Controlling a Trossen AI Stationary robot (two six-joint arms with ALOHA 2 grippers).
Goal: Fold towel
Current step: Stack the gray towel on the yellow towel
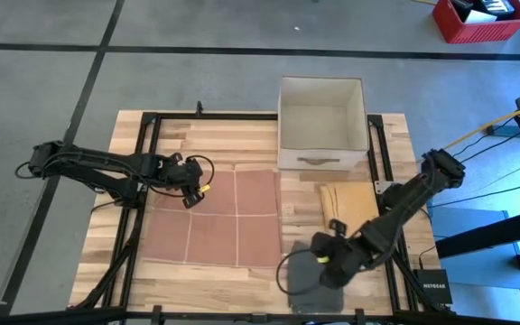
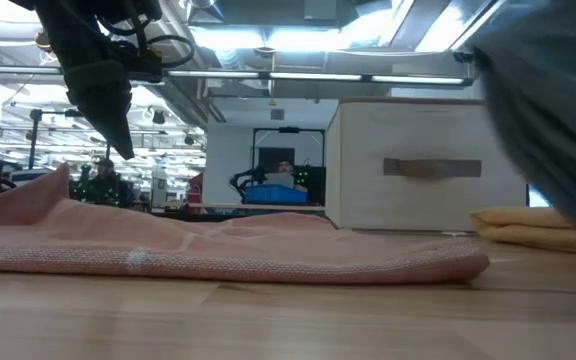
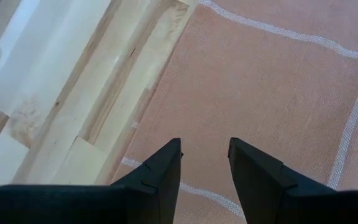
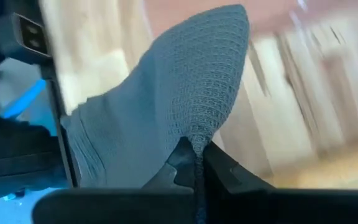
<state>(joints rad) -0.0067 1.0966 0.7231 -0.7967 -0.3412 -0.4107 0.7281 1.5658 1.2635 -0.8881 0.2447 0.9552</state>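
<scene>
I see the tabletop (image 1: 206,122), pale wood planks with a dark frame running over it. Largest thing on it: the pink towel (image 1: 215,221), spread flat over the middle and toward the left near corner, white lines dividing it into squares. In the low view its near edge (image 2: 268,262) lies along the wood with a slight hump at the left end.

At the far edge, right of centre, stands a white box (image 1: 321,122), open on top, a handle slot on its near face. Just near of the box, toward the right edge, lies a folded yellow cloth (image 1: 346,203).

By the near edge, right of centre, is a grey towel (image 1: 319,262), waffle-textured. My right gripper (image 1: 325,255) sits over it; the right wrist view shows the fingers (image 4: 182,163) pinched together on a fold of that grey weave, the cloth pulled up into a peak.

My left gripper (image 1: 190,192) hangs over the pink towel's far left corner. In the left wrist view its fingers (image 3: 166,165) stand apart, nothing between them, above the cloth just inside its edge.

A small black device (image 1: 433,287) lies off the right near corner.
</scene>
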